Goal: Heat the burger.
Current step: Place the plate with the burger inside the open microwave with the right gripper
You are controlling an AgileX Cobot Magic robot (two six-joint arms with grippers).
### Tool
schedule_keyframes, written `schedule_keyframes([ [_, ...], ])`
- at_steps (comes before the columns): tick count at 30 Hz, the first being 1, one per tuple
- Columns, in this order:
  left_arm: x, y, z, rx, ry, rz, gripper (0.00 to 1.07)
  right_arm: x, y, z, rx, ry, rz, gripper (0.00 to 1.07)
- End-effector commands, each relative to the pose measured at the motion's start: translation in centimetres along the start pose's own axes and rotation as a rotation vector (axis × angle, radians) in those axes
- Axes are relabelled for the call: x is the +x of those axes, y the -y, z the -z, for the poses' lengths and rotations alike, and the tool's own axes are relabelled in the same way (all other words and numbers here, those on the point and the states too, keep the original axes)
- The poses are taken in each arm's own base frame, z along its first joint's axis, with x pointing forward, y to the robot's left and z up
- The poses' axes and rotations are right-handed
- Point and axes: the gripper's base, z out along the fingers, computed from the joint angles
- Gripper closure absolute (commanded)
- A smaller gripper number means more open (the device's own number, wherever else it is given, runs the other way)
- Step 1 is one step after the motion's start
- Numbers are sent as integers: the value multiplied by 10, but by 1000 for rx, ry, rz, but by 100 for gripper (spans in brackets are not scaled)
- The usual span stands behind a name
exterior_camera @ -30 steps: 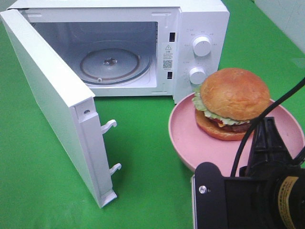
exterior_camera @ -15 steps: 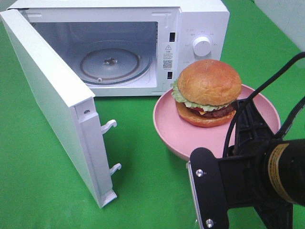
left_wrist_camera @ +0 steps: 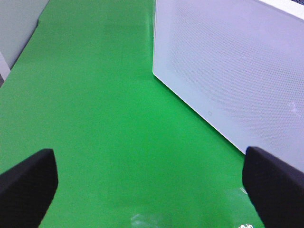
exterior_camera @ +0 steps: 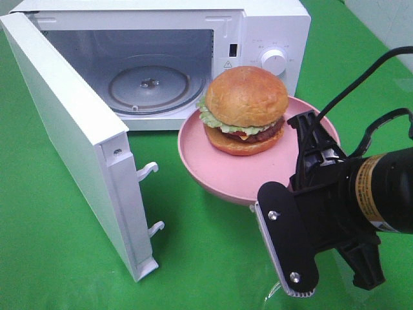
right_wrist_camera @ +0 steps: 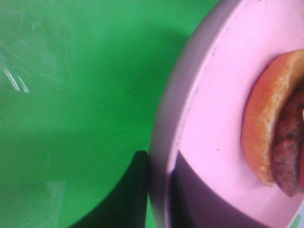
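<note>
- On the pink plate (exterior_camera: 219, 173), toward its far side, sits the burger (exterior_camera: 246, 110): glossy golden-brown bun, a frill of green lettuce, a dark patty and a bit of yellow and red showing at the front edge.
- In the right wrist view only the bottom bun and the edge of the patty of the burger (right_wrist_camera: 264, 124) show, resting on the plate's (right_wrist_camera: 213, 109) flat pink floor.
- The plate hangs just in front of the microwave (exterior_camera: 271, 22), covering the lower right corner of its opening and the lower part of the control panel; it looks raised off the green cloth (exterior_camera: 193, 258).
- The right gripper (exterior_camera: 310, 129) has the plate by its right-hand rim, fingers narrow, one above the rim and one below it, as the right wrist view shows close up (right_wrist_camera: 159, 199).
- The microwave's door (exterior_camera: 71, 142) stands swung wide to the left, its two latch hooks pointing toward the plate.
- Inside, the glass turntable (exterior_camera: 150, 84) lies bare on the cavity floor.
- One white knob (exterior_camera: 273, 61) shows on the panel, above and just right of the bun.
- The left gripper (left_wrist_camera: 152, 190) hovers over the green cloth (left_wrist_camera: 95, 118) beside the door's white dotted outer face (left_wrist_camera: 228, 71), fingers spread wide with nothing between them.
</note>
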Motion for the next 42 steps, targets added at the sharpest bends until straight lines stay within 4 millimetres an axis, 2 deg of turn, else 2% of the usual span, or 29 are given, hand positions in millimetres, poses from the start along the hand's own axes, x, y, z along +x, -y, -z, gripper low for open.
schedule_keyframes([
  [1, 1, 0, 2, -4, 17, 1, 9, 3, 9, 0, 66, 72, 100, 107],
  [5, 1, 0, 2, -4, 17, 1, 9, 10, 12, -2, 65, 69, 114, 107],
  [7, 1, 0, 2, -4, 17, 1, 9, 22, 13, -5, 47, 44, 147, 107],
  [12, 1, 0, 2, -4, 17, 1, 9, 31, 15, -7, 50, 55, 195, 107],
  [23, 1, 0, 2, -4, 17, 1, 9, 28, 16, -7, 58, 117, 340, 107],
  [27, 1, 0, 2, -4, 17, 1, 9, 27, 18, -6, 75, 130, 335, 107],
  [35, 1, 0, 2, -4, 17, 1, 9, 48, 22, -9, 81, 87, 272, 107],
  [42, 1, 0, 2, -4, 17, 1, 9, 48, 22, -9, 85, 88, 292, 107],
])
